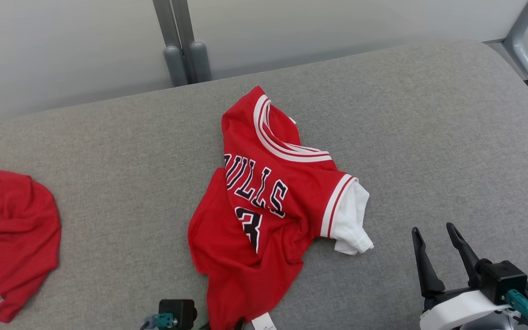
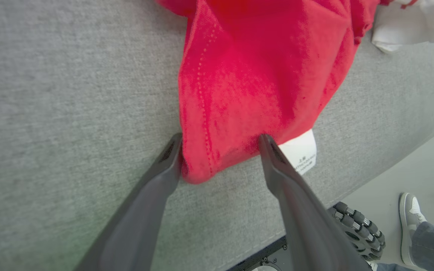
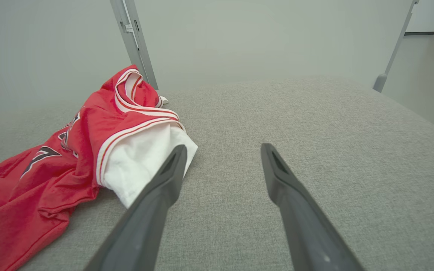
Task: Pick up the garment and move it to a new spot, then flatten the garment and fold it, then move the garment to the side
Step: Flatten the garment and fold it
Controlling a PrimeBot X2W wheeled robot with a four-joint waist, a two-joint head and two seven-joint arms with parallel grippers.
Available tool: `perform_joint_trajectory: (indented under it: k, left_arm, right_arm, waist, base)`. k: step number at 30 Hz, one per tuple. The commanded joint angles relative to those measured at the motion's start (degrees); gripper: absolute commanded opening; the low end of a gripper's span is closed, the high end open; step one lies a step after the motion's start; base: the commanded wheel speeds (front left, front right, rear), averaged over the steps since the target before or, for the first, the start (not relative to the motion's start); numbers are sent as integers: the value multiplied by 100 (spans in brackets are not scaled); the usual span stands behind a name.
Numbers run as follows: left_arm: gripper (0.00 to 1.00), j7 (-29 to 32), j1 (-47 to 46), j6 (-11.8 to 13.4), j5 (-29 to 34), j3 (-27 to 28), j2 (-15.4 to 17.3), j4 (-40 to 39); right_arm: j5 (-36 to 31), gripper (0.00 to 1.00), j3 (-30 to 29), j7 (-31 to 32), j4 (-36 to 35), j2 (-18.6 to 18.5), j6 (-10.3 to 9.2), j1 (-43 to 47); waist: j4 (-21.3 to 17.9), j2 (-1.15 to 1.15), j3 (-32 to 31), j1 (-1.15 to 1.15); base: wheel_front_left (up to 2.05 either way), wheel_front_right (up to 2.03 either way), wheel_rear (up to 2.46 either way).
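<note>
The garment is a red jersey with black and white lettering and a white sleeve. It lies crumpled in the middle of the grey table. In the left wrist view my left gripper is open at the table's near edge. The red hem lies loose between its two fingers, with a white label beside the right one. My right gripper stands open over bare table, to the right of the white sleeve. In the right wrist view, the right gripper has nothing between its fingers.
A second red cloth lies at the table's left edge. Grey frame posts rise behind the table, and a bracket stands at the back right. Below the near edge are the robot's wheel and a person's shoe.
</note>
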Motion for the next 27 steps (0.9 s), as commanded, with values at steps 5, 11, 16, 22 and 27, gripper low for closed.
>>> perform_joint_trajectory:
  k: [5, 11, 16, 22, 27]
  left_arm:
    - [0, -346, -204, 24, -82, 253, -27, 499]
    - [0, -698, -4, 391, -147, 889, 605, 270]
    - [0, -674, 182, 503, -200, 1052, 932, -24]
    - [100, -1434, 280, 714, 29, 1303, 834, -273]
    - [100, -1982, 538, 896, 520, 1647, 737, -519]
  right_arm:
    - [26, 100, -72, -17, 2, 27, 3, 85]
    - [10, 100, -177, -17, -10, 50, 3, 207]
    - [3, 100, -172, -17, 81, 59, 3, 156]
    - [-3, 100, -165, -17, 98, -8, 3, 118]
    - [-54, 100, -332, -17, -28, -100, 3, 216]
  waist:
    - [12, 0, -34, 0]
    - [143, 0, -76, 0]
    - [263, 0, -99, 0]
    - [350, 0, -137, 0]
    - [383, 0, -262, 0]
  base:
    - [0, 0, 0]
    - [0, 0, 0]
    - [0, 0, 0]
    - [0, 0, 0]
    - [0, 0, 0]
